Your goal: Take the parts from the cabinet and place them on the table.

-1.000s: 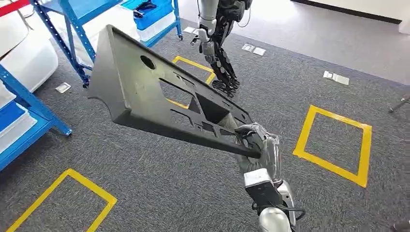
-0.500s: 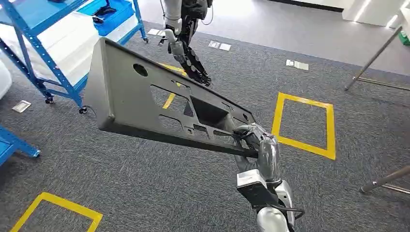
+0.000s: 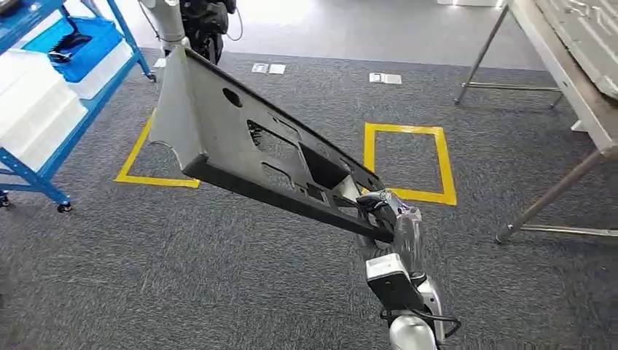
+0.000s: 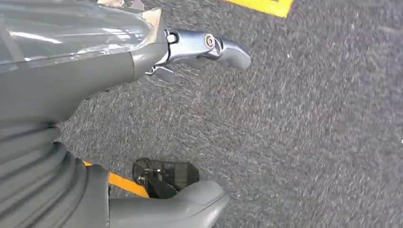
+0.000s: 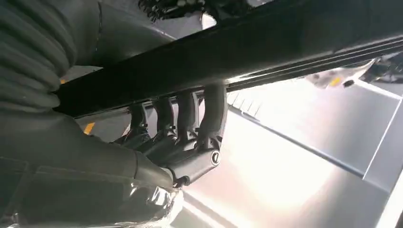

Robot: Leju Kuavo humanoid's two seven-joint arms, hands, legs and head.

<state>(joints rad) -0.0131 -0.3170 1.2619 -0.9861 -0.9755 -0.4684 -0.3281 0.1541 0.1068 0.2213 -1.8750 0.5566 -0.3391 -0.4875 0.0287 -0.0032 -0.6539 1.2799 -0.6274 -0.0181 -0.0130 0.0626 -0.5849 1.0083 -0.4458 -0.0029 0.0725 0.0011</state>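
No legible text, labels or numbers anywhere.

Grey carpet (image 3: 182,277) marked with yellow tape squares (image 3: 405,162); blue bin (image 3: 76,44) on blue rack (image 3: 44,109) left of them.

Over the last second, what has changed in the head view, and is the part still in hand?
The whole view has swung: the camera turned, so the blue racks slid off to the left and a metal table came into sight at the right. That is the robot turning, not the things moving. The right hand still grips the long dark panel by its lower edge, at much the same tilt. The left hand still holds nothing.
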